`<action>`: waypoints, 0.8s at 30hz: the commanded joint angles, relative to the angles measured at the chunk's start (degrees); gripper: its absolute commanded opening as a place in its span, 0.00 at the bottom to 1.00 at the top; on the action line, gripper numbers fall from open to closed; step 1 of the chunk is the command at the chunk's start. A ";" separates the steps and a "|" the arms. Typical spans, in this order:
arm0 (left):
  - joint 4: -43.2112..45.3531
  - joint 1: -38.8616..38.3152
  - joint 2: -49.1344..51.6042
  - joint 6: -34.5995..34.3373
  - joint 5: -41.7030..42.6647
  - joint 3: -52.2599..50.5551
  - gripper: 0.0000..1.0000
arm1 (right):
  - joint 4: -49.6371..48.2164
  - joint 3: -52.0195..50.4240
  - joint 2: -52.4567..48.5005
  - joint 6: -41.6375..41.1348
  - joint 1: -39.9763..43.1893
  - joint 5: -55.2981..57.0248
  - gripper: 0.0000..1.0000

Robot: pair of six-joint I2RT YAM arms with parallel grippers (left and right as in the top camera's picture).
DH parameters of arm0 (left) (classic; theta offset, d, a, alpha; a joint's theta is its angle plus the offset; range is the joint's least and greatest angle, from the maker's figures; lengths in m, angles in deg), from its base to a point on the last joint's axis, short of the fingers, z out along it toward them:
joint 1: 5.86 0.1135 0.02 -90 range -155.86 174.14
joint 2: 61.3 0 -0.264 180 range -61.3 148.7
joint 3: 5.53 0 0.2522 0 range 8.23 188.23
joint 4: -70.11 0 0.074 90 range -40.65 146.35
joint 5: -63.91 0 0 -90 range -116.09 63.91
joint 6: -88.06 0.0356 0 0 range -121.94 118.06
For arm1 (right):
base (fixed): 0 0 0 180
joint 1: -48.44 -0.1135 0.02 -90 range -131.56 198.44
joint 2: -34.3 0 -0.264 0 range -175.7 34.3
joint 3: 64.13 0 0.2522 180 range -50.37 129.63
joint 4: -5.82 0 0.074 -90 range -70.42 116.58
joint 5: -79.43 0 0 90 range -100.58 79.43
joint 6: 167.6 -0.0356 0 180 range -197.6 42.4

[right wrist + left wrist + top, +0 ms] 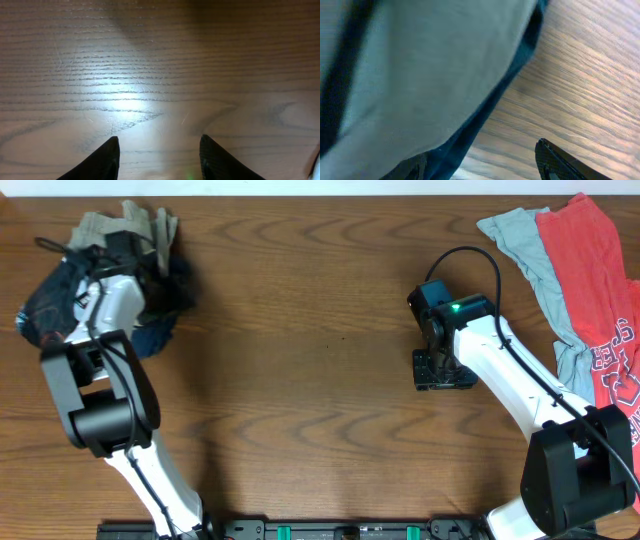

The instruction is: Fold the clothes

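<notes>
The black jersey (45, 305) lies bunched at the far left of the table (300, 330), touching a heap of khaki shorts (120, 225) and a navy garment (160, 330). The left gripper (120, 265) sits over that heap; its blurred wrist view shows pale and navy cloth close up, and its fingers (560, 162) are open. The right gripper (445, 370) hangs over bare wood right of centre with its fingers apart and empty. Red and grey T-shirts (590, 290) lie at the far right.

Left arm (110, 395) is stretched to the table's far-left corner, the left gripper (480, 162) open, while the right arm (510, 375) aims its right gripper (160, 150) straight down, jaws apart.
</notes>
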 commanded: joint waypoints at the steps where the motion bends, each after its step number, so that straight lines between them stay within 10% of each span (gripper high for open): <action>1: -0.42 1.20 0.52 0.07 1.79 2.84 0.72 | -0.57 0.79 0.76 0.72 0.59 0.85 0.51; 6: -4.04 -0.39 -0.57 0.85 6.01 3.02 0.79 | -1.60 0.79 0.76 0.31 1.49 0.76 0.54; 16: -20.76 -11.04 -1.86 3.80 2.80 2.99 0.98 | -5.68 0.79 0.76 -1.46 7.41 -14.91 0.99; 24: -42.18 -15.32 -1.84 3.85 2.71 2.99 0.98 | -1.49 0.79 0.76 0.07 10.75 -17.31 0.99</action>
